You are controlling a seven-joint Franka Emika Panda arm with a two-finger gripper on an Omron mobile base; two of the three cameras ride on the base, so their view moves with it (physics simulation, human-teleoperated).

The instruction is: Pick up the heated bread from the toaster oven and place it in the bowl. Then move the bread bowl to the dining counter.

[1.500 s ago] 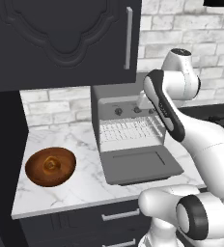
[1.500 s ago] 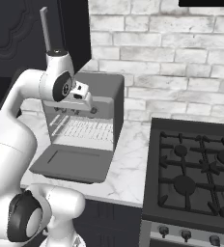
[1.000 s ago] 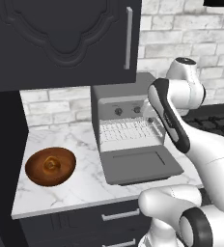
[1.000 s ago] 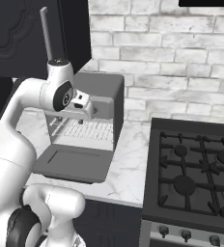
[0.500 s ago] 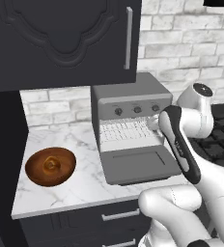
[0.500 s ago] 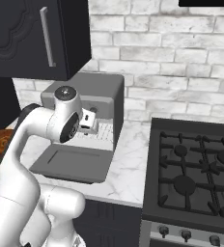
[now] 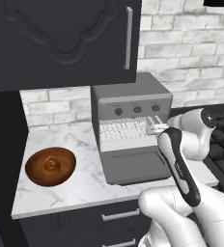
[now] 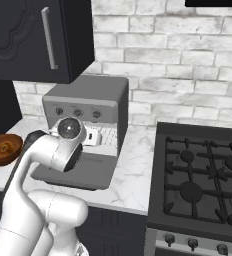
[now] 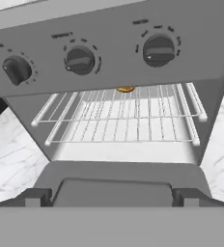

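The small golden-brown bread (image 9: 125, 89) is seen deep on the grey toaster oven's wire rack (image 9: 121, 116), straight ahead of the wide-open, empty claw (image 7: 155, 128).

No text, brand or number can be read. The toaster oven (image 9: 112, 72) carries small dark marks above each of its three knobs (image 9: 158, 49) and tick marks around them, but they are too blurred to read.
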